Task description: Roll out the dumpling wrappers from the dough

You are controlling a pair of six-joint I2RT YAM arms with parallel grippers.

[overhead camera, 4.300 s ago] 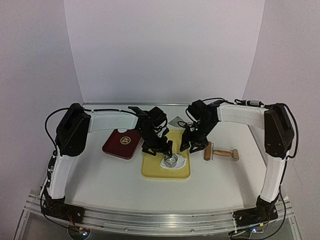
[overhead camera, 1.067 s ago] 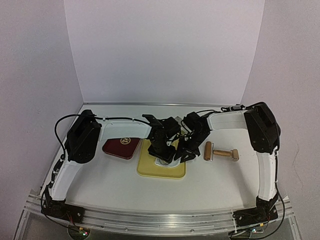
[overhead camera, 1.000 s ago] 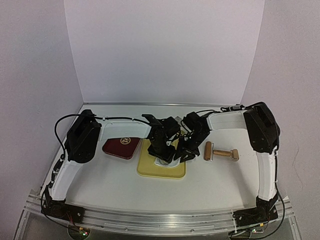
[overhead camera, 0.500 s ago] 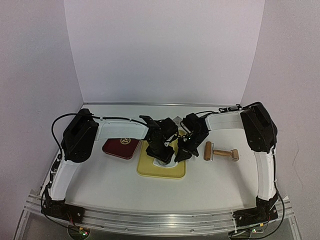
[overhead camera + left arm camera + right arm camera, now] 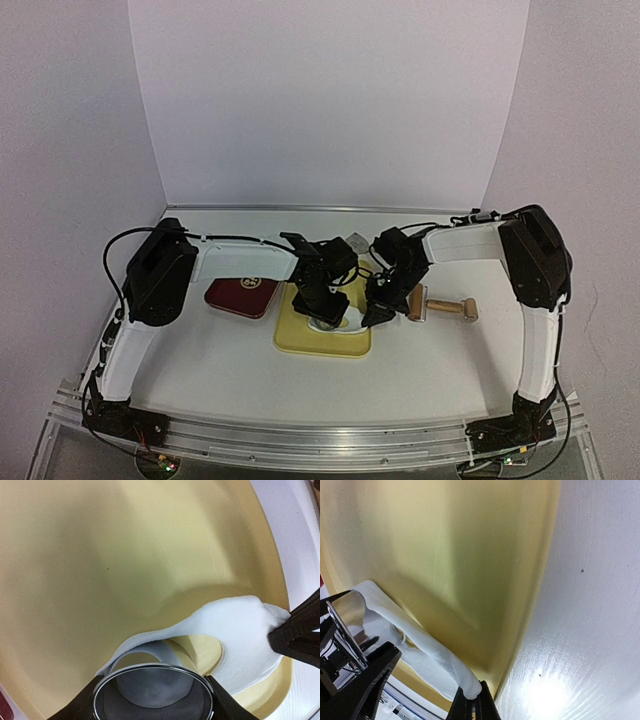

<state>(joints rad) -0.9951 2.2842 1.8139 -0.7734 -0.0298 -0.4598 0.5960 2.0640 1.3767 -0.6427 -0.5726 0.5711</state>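
We saw the right gripper (image 5: pixel 471 700) pinched tight on an edge of the dough (image 5: pixel 240 635) at the right rim of the yellow tray (image 5: pixel 100 555); the left gripper (image 5: pixel 151 701) clasped the ring cutter (image 5: pixel 150 668) standing on the sheet's other end.

No legible text anywhere (gold mark (image 5: pixel 250 281) on the red tray (image 5: pixel 226 296) too small)

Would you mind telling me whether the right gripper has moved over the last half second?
Yes: the right gripper, shut on the dough, has shifted slightly right, toward the rolling pin.
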